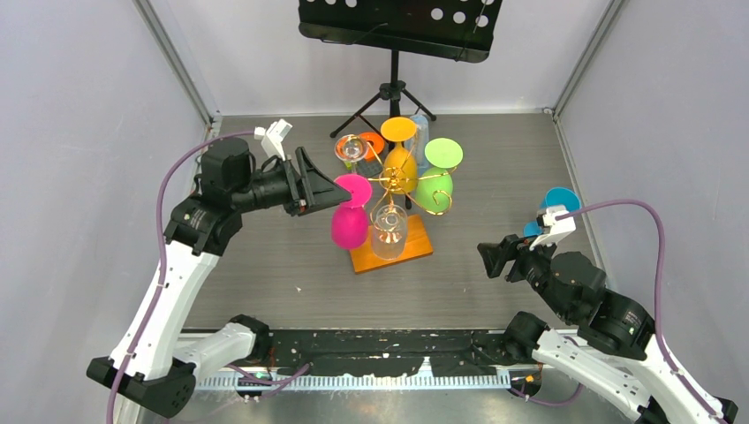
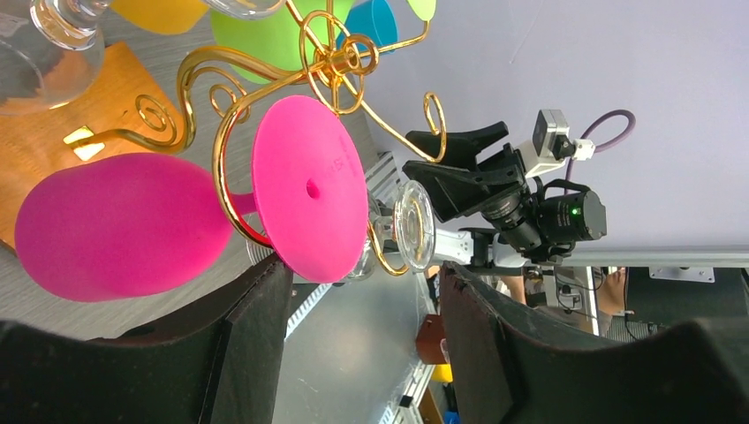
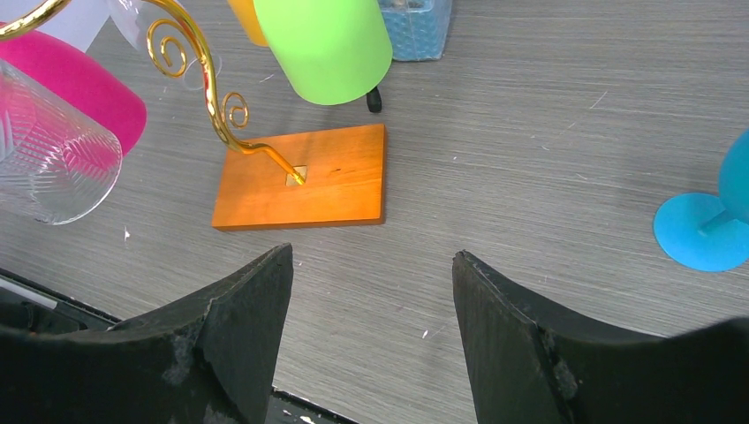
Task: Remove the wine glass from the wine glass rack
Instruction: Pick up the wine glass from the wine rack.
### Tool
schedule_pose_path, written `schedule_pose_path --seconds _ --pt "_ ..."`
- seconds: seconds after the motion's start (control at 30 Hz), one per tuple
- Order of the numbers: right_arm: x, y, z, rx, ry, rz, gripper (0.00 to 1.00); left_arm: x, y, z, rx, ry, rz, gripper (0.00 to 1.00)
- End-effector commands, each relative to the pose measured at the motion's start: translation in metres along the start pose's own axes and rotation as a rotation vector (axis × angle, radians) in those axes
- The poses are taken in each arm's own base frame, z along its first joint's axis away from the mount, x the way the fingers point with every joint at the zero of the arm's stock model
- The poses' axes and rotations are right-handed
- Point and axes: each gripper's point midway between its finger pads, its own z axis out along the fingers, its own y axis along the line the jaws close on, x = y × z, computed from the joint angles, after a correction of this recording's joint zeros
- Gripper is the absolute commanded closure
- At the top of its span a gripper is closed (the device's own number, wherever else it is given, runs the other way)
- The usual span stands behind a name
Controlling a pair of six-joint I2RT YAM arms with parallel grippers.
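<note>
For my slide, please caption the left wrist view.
Open left gripper facing the pink wine glass hung on the gold rack.

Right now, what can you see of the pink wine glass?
The pink wine glass is opaque matte magenta, with a bowl, short stem and round foot dimpled at its centre. It hangs upside down, its foot resting on a gold arm of the wine glass rack, stem in the loop. The open left gripper faces its foot; contact unclear.

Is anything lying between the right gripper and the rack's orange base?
No. Only bare grey table separates the right gripper from the orange base, clearest in the right wrist view.
</note>
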Motion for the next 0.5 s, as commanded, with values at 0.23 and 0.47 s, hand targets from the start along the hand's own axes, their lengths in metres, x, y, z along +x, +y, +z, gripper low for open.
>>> schedule_pose_path --seconds 0.23,0.47 --pt "-0.0088 0.0008 -0.0005 -0.002 -0.038 0.017 0.28 -0.0172 -0.0237 -0.0011 0.060 -0.023 0.060 0.42" --pt "-0.0069 -0.0003 -0.0002 0.001 -0.036 0.014 0.28 -0.0179 -0.0202 0.0013 0.051 -0.020 0.059 0.45"
